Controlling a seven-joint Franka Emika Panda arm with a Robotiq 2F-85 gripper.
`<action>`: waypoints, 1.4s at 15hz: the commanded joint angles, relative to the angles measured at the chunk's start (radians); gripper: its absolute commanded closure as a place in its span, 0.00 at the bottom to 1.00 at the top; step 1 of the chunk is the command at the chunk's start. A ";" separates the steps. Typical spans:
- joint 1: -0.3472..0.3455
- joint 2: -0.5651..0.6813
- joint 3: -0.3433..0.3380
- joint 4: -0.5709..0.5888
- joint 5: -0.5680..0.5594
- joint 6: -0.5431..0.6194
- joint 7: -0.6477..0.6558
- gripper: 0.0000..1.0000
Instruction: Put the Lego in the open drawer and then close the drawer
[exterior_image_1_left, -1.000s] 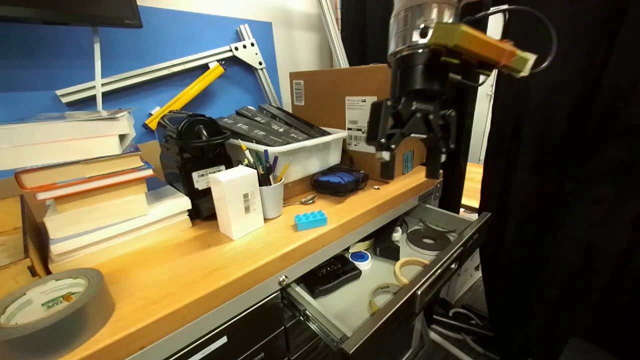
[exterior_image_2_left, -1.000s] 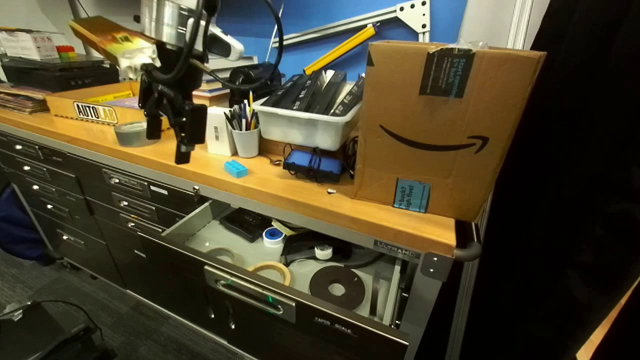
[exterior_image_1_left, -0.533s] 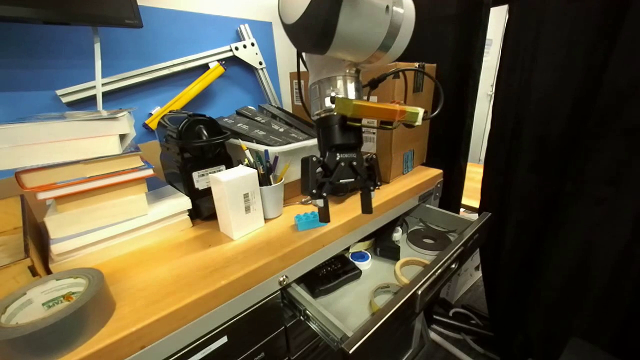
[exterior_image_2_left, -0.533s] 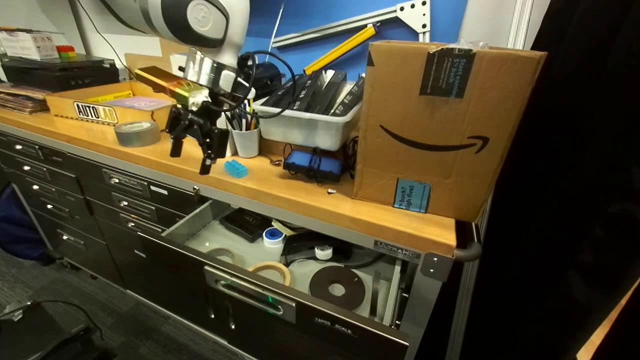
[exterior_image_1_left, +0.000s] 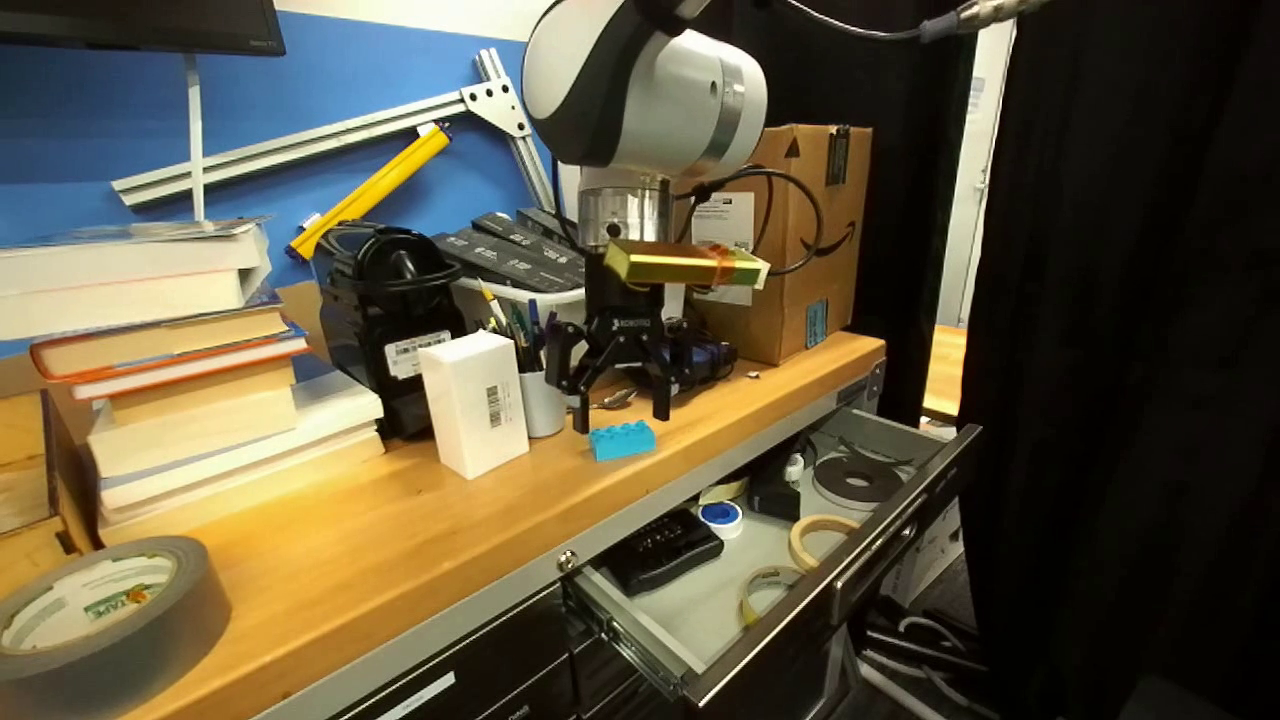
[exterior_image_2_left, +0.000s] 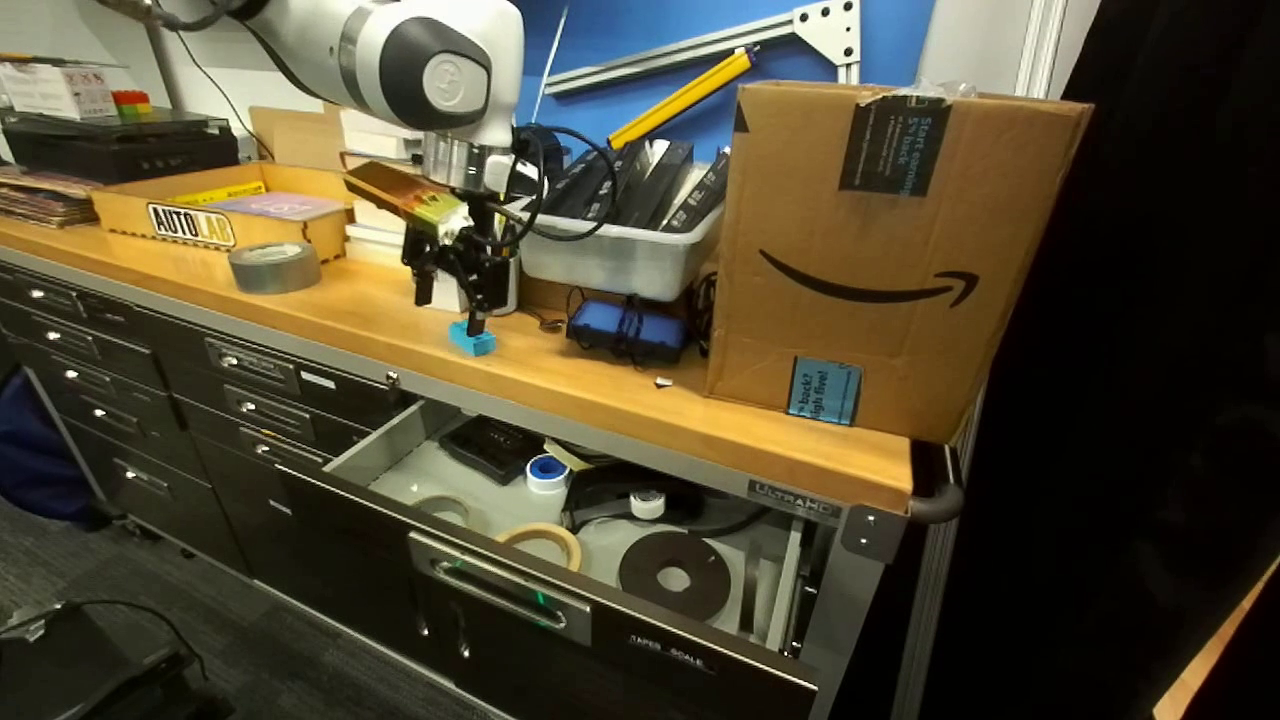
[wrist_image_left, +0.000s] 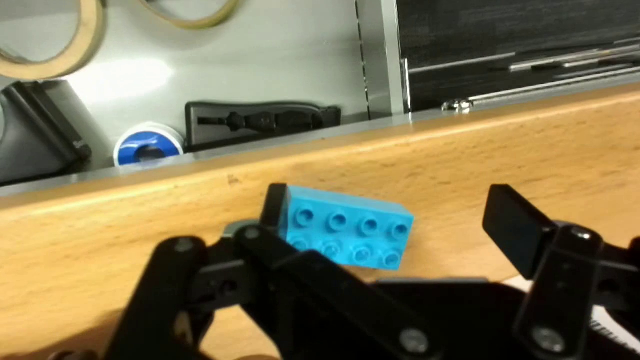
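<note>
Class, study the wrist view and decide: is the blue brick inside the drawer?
No, the blue brick lies on the wooden benchtop, outside the open drawer.

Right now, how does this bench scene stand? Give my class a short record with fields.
To move: blue brick, on the wooden bench, not gripped
Over the bench: tool, open
Touching brick: cannot tell
Destination: drawer, pulled open
Drawer holds: tape rolls, among other things
Also on bench: white box, pen cup
Remaining: brick into drawer, then drawer shut
</note>
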 joint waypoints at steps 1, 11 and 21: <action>0.007 0.035 -0.003 0.029 -0.028 0.084 0.050 0.00; 0.012 0.049 -0.023 -0.004 -0.132 0.152 0.174 0.00; -0.025 -0.093 -0.054 -0.168 -0.116 0.131 0.208 0.53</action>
